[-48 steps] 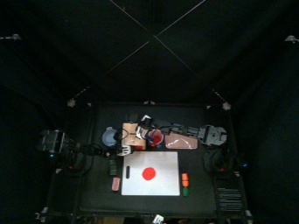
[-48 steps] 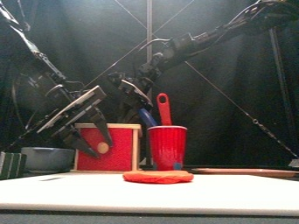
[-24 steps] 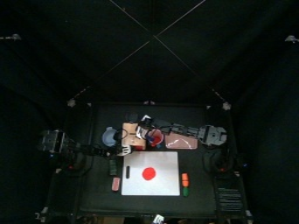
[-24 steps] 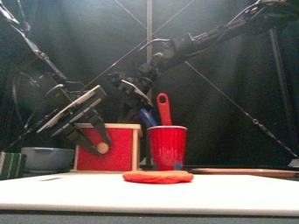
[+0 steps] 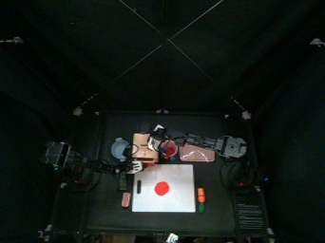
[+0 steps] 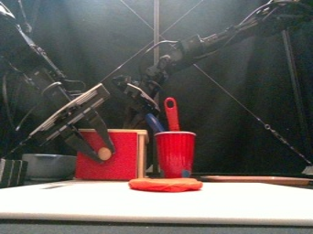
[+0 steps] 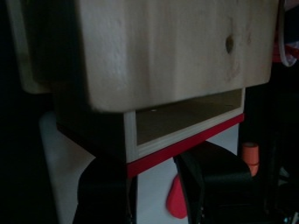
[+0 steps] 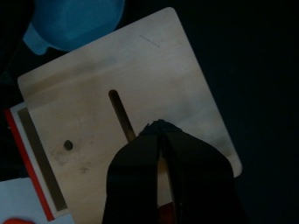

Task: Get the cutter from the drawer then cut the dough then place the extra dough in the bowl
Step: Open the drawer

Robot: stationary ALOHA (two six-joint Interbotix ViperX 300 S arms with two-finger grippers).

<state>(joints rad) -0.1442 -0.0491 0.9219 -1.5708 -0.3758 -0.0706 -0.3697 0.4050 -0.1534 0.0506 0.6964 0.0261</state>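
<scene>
The left claw (image 6: 94, 148) hangs low in front of the pale wooden box (image 7: 152, 52), right at the red drawer front (image 6: 126, 163). Its jaws are spread, one on each side of the small pale knob (image 6: 106, 154), with a clear gap between them in the wrist view. The drawer stands partly out, showing a strip of its inside behind the red front. That strip is bare wood, and what lies further in cannot be told.

Over to the right claw (image 8: 163, 131): it reaches across from the right, its jaws pressed together, tips over the box's top just beside the slot (image 8: 121, 114).

The flat red dough disc (image 6: 166, 184) lies on the white cutting board (image 6: 159, 203) at the table's front, well apart from both claws. The blue-grey bowl (image 6: 49, 165) sits just left of the box. To the box's right stands the red cup (image 6: 175, 154), with a red toy knife (image 6: 171, 111) and a blue toy knife (image 6: 153, 123) poking out of it. The flat pink tray (image 5: 193, 152) lies further to the right.
</scene>
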